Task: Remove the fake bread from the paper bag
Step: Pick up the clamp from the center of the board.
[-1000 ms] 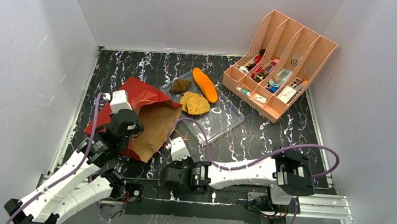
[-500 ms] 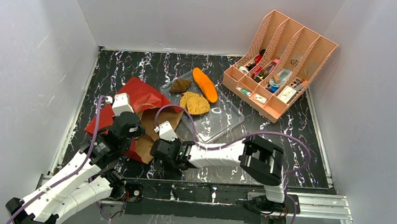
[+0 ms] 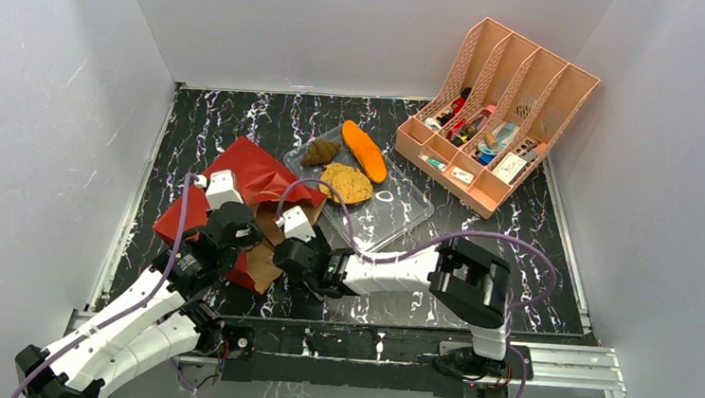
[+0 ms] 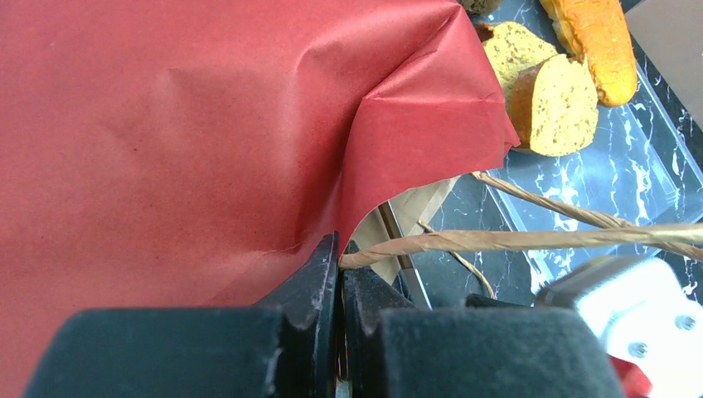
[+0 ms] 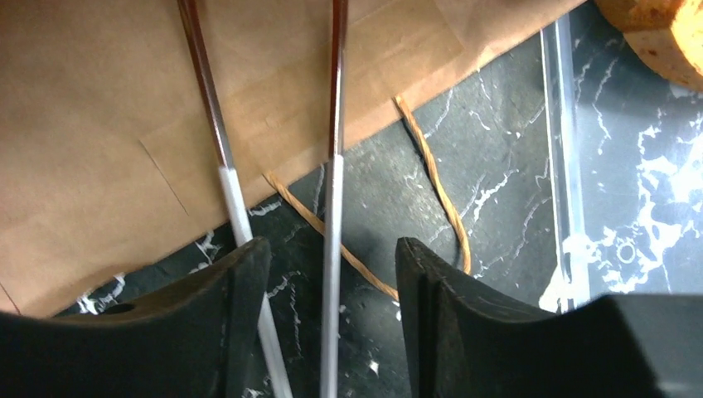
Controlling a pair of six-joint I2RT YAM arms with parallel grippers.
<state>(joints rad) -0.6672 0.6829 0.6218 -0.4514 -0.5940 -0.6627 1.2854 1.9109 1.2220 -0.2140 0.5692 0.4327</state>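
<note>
Top external view, nearest first: the two arms reach from the table's near edge to the paper bag point(image 3: 256, 168), the left one at its near left side, the right one at its mouth. The left gripper point(image 4: 340, 274) is pinched tight on the bag's red rim, where a twisted paper handle point(image 4: 514, 240) meets the fold. The right gripper point(image 5: 332, 274) has its jaws moderately apart and holds nothing. It hangs over the edge of the bag's brown inner paper and the thin loop of the other handle point(image 5: 431, 157) lying on the black marbled table point(image 3: 516, 240).

The bag lies flat on its side, red face up. Its mouth and brown lining turn toward the near right, and its closed end points to the far left. I cannot tell whether anything is inside.

Just beyond the bag's mouth, to its far right, sits a clear plastic tray point(image 3: 395, 217) carrying the fake bread. The tan round pieces point(image 3: 346, 183) lie closest to the bag. The small dark lump point(image 3: 320, 152) is behind them. The orange loaf point(image 3: 364, 150) is the farthest of them from the bag, its long axis running from far left to near right.

Well beyond the bag on the right stands a pink desk organiser point(image 3: 498, 115) with small items in its slots. Any labels on them are too small to read.
</note>
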